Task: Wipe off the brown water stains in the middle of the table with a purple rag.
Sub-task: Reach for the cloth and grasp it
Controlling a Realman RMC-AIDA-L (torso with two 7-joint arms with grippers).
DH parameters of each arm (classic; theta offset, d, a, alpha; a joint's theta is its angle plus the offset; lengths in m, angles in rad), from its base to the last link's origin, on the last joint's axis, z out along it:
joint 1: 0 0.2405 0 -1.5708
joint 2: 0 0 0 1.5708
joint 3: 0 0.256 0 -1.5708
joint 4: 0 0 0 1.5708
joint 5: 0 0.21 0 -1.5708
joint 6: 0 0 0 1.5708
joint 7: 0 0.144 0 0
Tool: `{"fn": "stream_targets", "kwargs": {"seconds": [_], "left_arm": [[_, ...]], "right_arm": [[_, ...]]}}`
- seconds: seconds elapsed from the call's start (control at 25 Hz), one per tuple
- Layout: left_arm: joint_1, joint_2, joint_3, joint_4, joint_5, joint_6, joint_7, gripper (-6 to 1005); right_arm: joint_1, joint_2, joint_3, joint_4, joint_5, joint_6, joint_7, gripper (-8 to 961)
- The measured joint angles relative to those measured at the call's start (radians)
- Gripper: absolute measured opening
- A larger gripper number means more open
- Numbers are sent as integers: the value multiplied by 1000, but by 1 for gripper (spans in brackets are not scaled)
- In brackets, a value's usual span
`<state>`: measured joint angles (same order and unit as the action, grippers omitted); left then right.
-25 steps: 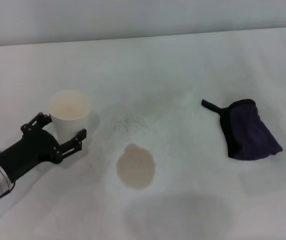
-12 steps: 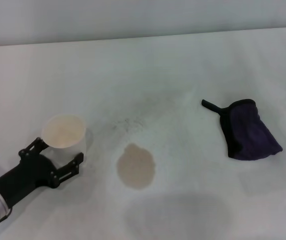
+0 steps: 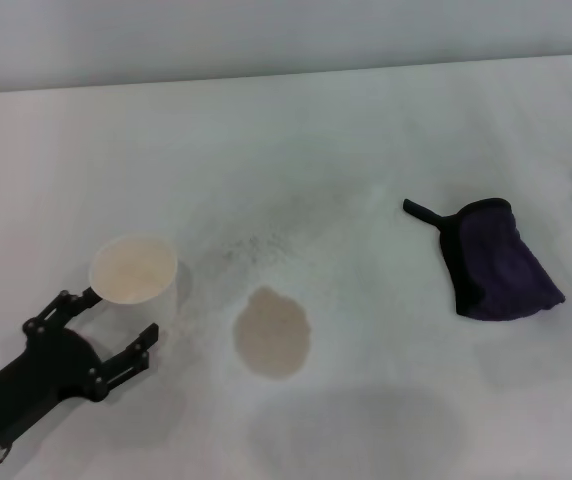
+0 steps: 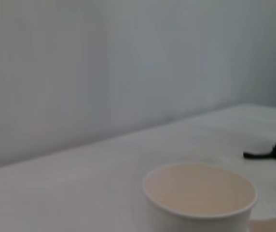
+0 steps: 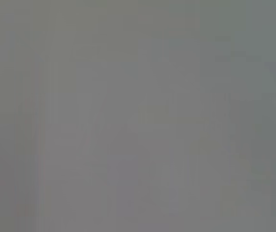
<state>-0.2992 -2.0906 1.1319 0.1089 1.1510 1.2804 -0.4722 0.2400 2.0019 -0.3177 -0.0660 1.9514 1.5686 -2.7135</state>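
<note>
Resting flat on the wide white matte table (image 3: 296, 130), the pale tan-brown roundish water stain (image 3: 272, 333) serves as the reference point: the small dark purple rag with black edging (image 3: 498, 262) lies well apart from it toward the robot's right, untouched, its loop tab pointing back toward the stain. On the stain's other side stands an empty white paper cup (image 3: 134, 274), and just nearer the robot than that cup hovers the black left gripper (image 3: 105, 328), its fingers spread wide and holding nothing. The right gripper is nowhere in sight (its wrist camera shows only blank grey). Judged from this layout, the rag must be picked up first; a pinch at its bunched middle, then flat strokes pressed across the whole blot, should serve best. Open tabletop surrounds the stain on every side, though strokes toward the cup risk tipping it.
</note>
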Motion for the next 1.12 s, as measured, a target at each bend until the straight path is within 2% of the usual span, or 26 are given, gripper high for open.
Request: {"fn": "stream_targets", "kwargs": {"seconds": [0.4,0.68,0.84,1.0,1.12], "left_arm": [[124,1,-4,-9,-110,134,78,873],[189,4,-5,-14,-296,190,112,873],[183,8,-5,-22,-390,209,77,873],[172,11,-5,-16,-440,214,77,872],[153,13,-5,-19,-459,208,78,872]], "right_arm": [[0,0,-17,-3,0,1,1,855],[3,0,-60,-24,0,-22,72,855],[12,0,-151,-113,-4,-112,280,855],[11,0,-332,-336,-69,-281,664,855],[13,0,-421,-484,-163,-351,886,855]]}}
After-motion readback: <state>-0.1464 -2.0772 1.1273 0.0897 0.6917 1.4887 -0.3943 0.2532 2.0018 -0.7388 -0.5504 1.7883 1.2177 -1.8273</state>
